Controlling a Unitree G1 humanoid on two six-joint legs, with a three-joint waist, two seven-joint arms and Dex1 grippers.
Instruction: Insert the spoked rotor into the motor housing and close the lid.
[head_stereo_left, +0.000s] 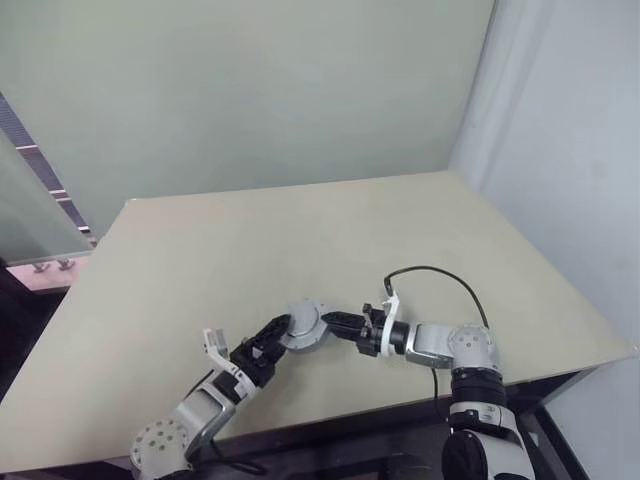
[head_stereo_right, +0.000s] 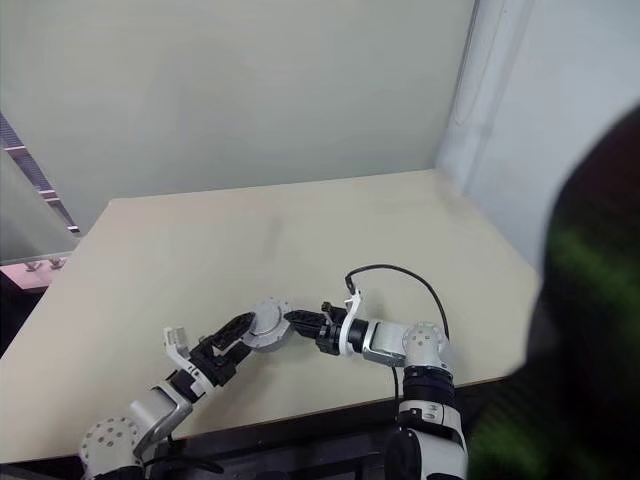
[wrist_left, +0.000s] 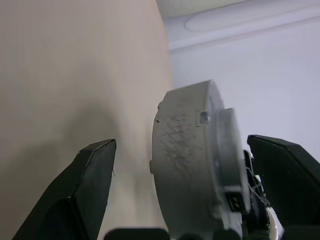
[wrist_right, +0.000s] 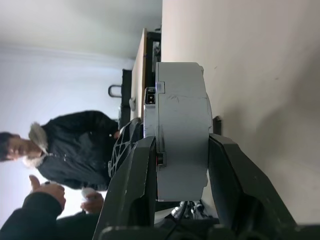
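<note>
The right claw (head_stereo_left: 340, 322) pinches the motor housing (head_stereo_left: 303, 325) by its rim above the tabletop (head_stereo_left: 300, 240), presenting it edge-on; the left claw (head_stereo_left: 272, 335), spread wide, straddles it.

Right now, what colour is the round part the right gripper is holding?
Plain light grey: the motor housing clamped in the right gripper, clearest in the right wrist view.

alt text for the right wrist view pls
The right tool is shut on a round grey metal motor housing, one black finger on each flat face, held edge-on above the beige table. Behind it stands a person in a dark jacket.
</note>
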